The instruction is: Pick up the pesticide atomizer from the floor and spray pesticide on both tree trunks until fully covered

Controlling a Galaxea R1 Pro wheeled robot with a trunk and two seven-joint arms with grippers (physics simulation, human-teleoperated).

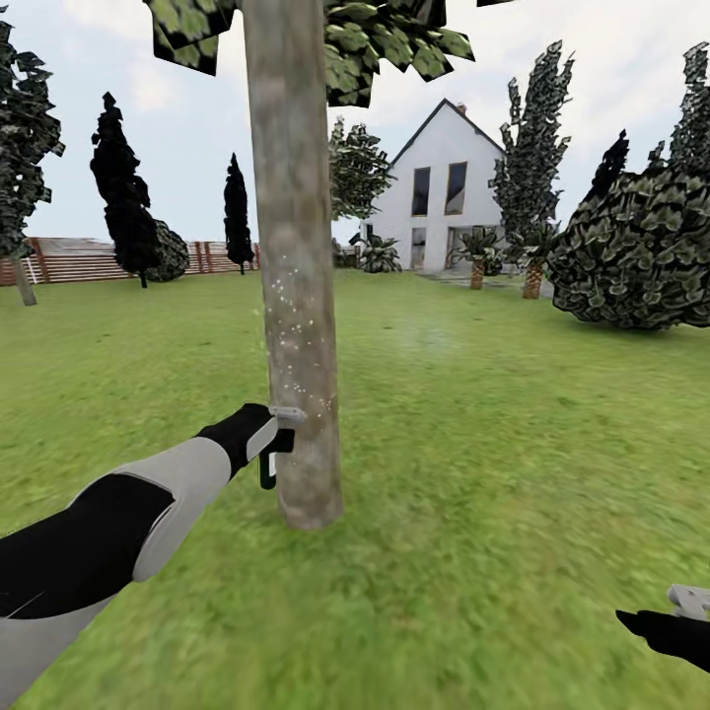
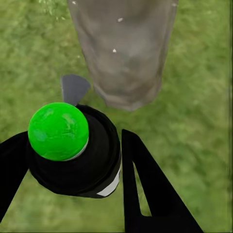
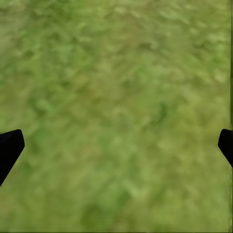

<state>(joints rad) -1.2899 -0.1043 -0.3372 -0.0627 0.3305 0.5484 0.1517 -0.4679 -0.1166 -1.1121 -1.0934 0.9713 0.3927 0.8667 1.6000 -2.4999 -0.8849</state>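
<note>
1. The garden is a wide green lawn [image 1: 473, 424] that takes the whole lower half of the head view. A brown wooden fence of horizontal slats [image 1: 89, 260] closes it at the left edge of the frame, and a white house with a pointed roof [image 1: 444, 187] stands at the upper centre right.
2. A large round bush of blocky green leaves [image 1: 641, 247] sits at the right edge, and dark narrow trees [image 1: 123, 192] stand in the upper left, in front of the fence.
3. The straight, mottled grey-brown tree trunk [image 1: 294, 266] rises just left of the centre of the head view, from the grass up to the leaves at the top edge. Small white specks lie on its lower part.
4. The left arm, black and grey, comes from the lower left corner towards the trunk. The left gripper [image 1: 271, 444] is just beside the base of the trunk.
5. In the left wrist view, the black fingers [image 2: 145, 184] are clamped on the black pesticide atomizer with a bright green round top [image 2: 73, 145]. It is in the lower left of that frame, and the trunk base [image 2: 124, 53] is near, above it.
6. The right gripper [image 3: 116, 145] is at the lower right corner of the head view, over bare grass. Its black fingertips [image 3: 9, 145] are far apart, with nothing between them.
</note>
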